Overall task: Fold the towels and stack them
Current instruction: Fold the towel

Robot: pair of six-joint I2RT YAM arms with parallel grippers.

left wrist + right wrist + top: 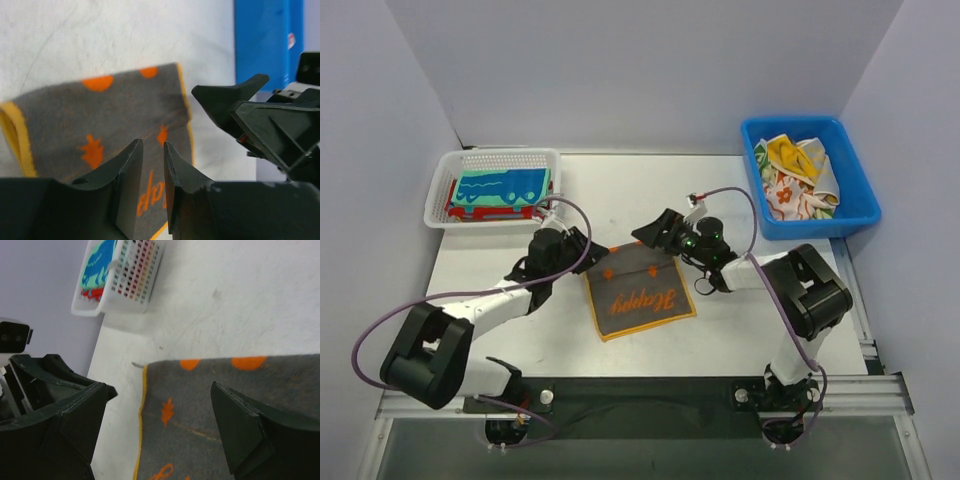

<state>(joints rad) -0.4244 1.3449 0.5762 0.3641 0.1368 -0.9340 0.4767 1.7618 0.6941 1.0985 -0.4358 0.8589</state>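
Note:
A grey towel [638,290] with an orange border and orange lettering lies flat in the middle of the table. My left gripper [582,252] hovers at its far left corner, the jaws a narrow gap apart with nothing between them. In the left wrist view the left gripper [153,145] shows the grey towel [100,115] through that gap. My right gripper [660,232] stands wide open over the far right corner. The right wrist view has the right gripper [160,387] above the grey towel [195,410], not touching it.
A white mesh basket [440,195] at the back left holds a folded teal towel [505,185] on a red patterned one [485,212]. A blue bin [860,200] at the back right holds crumpled towels [795,180]. White walls close the back and sides.

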